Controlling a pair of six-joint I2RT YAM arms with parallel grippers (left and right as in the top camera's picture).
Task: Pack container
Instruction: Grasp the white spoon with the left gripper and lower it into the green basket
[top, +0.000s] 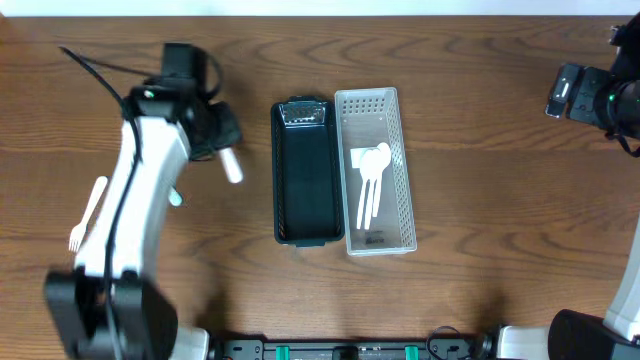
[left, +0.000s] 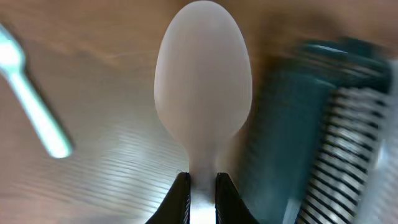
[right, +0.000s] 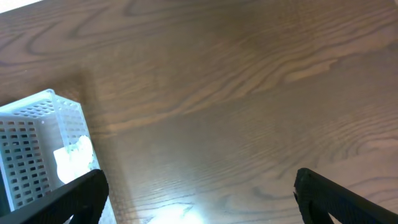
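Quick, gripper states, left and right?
Left gripper: shut on white spoon.
Right gripper: open, holding nothing.

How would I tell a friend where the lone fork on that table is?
Start at the dark tray mid-table and go left past the white robot arm. The fork lies slanted on bare wood at the arm's outer side. It alone shows tines; the pale utensils in the white tray are spoons.
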